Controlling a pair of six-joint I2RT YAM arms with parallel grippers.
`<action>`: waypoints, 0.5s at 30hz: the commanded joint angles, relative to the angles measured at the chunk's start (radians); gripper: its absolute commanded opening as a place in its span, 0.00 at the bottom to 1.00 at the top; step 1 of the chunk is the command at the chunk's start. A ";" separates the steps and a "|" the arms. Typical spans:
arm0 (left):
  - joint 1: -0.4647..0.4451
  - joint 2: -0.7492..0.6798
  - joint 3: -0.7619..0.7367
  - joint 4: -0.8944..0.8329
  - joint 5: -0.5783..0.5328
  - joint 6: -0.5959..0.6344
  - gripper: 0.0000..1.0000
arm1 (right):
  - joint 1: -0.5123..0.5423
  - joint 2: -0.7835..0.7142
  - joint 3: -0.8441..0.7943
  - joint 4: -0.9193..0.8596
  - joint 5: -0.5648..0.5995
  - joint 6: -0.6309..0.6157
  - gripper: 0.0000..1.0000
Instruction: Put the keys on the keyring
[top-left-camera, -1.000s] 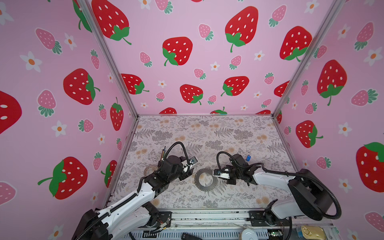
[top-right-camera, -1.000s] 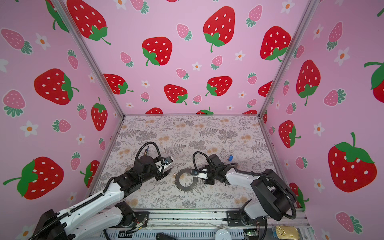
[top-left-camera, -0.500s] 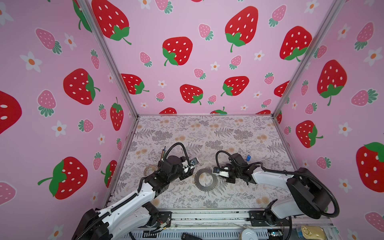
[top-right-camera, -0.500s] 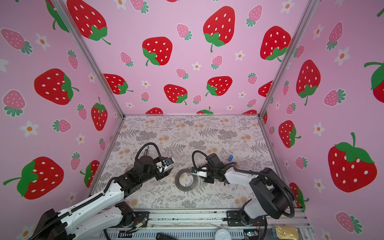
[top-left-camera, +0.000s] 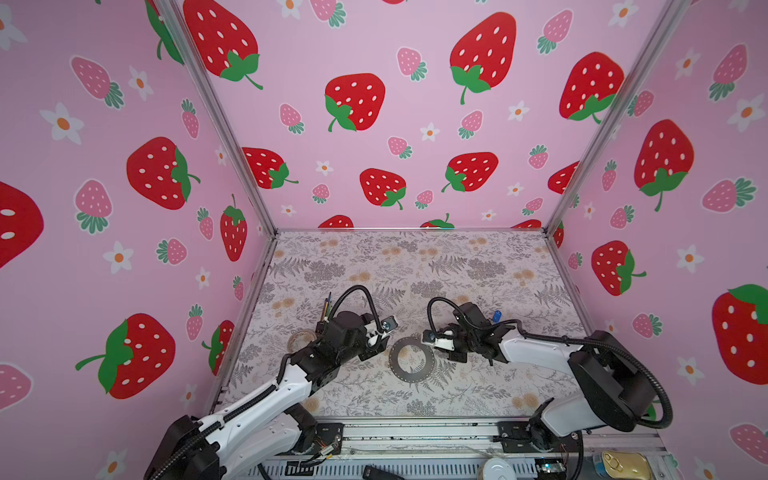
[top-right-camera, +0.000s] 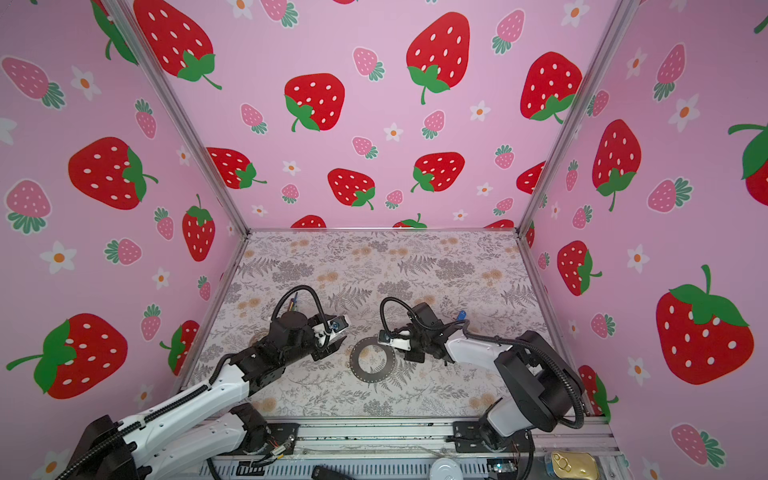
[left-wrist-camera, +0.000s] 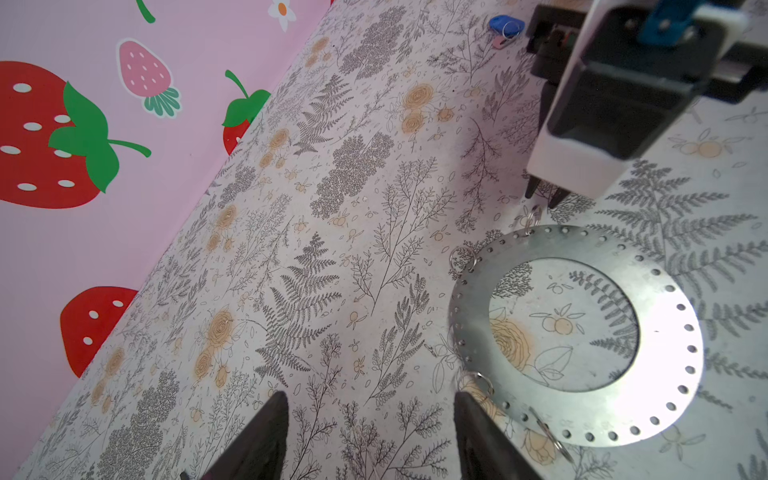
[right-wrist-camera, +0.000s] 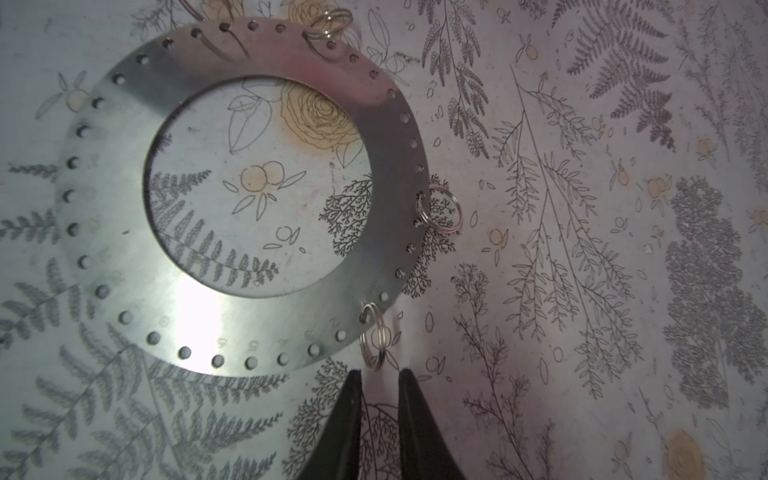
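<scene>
Floral worktop: keys lay behind the nearer right claw, narrowly parted, empty; left claw spread near keyring

We see a floral-print tabletop. Flat on it near the front middle is the grey perforated keyring disc, with split rings in its rim holes. The blue key tag lies well apart, back-right. A translucent tape roll sits left.

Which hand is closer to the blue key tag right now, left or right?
Right. The blue key tag lies just behind the right hand, whose tips point at the keyring. The left hand is on the keyring's opposite side, farther off.
</scene>
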 joint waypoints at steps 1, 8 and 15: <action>-0.005 0.001 0.003 0.026 -0.005 0.027 0.65 | 0.011 0.021 0.031 -0.048 -0.015 -0.026 0.21; -0.006 0.007 0.004 0.025 -0.008 0.025 0.65 | 0.019 0.042 0.056 -0.062 -0.008 -0.031 0.21; -0.006 0.014 0.005 0.024 0.000 0.017 0.65 | 0.024 0.066 0.073 -0.073 0.002 -0.032 0.20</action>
